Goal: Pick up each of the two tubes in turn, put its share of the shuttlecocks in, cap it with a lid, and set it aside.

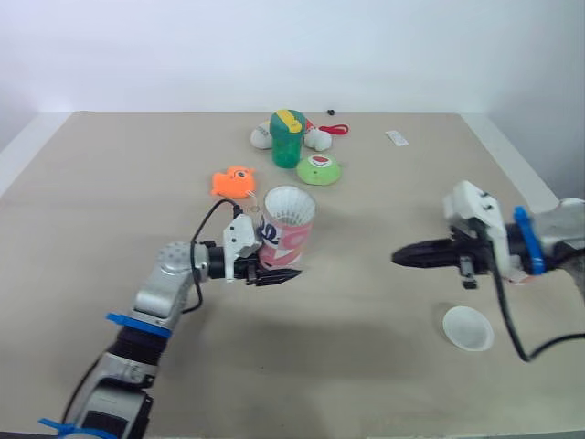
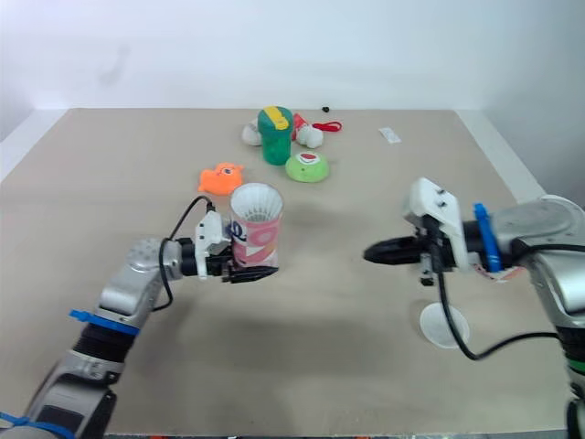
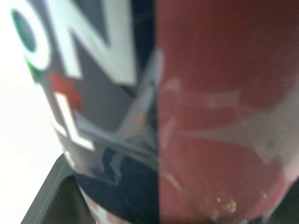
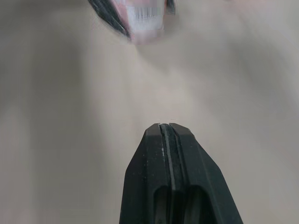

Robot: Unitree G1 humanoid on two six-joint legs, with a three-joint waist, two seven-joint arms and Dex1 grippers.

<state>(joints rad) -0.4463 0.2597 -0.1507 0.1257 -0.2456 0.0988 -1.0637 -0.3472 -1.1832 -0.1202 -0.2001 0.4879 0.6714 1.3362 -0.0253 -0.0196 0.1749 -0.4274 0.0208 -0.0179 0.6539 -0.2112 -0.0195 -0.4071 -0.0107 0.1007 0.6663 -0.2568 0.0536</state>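
Note:
A pink and red tube (image 1: 291,241) stands upright at the table's middle, with a white shuttlecock (image 1: 290,205) filling its open top. My left gripper (image 1: 278,265) is shut on the tube's lower part from its left side; the tube's printed wall (image 3: 210,116) sits close up in the left wrist view. A green cup (image 1: 286,139) with a green and yellow top stands at the back. A round white lid (image 1: 467,327) lies flat at the front right. My right gripper (image 1: 399,258) hovers right of the pink tube, fingers pressed together and empty (image 4: 166,127), pointing toward it.
Beside the green cup lie the round white parts of a soft toy, a green dome-shaped toy (image 1: 318,168) and a red piece (image 1: 335,129). An orange toy (image 1: 233,182) lies behind the pink tube. A small white tag (image 1: 397,138) is at the back right.

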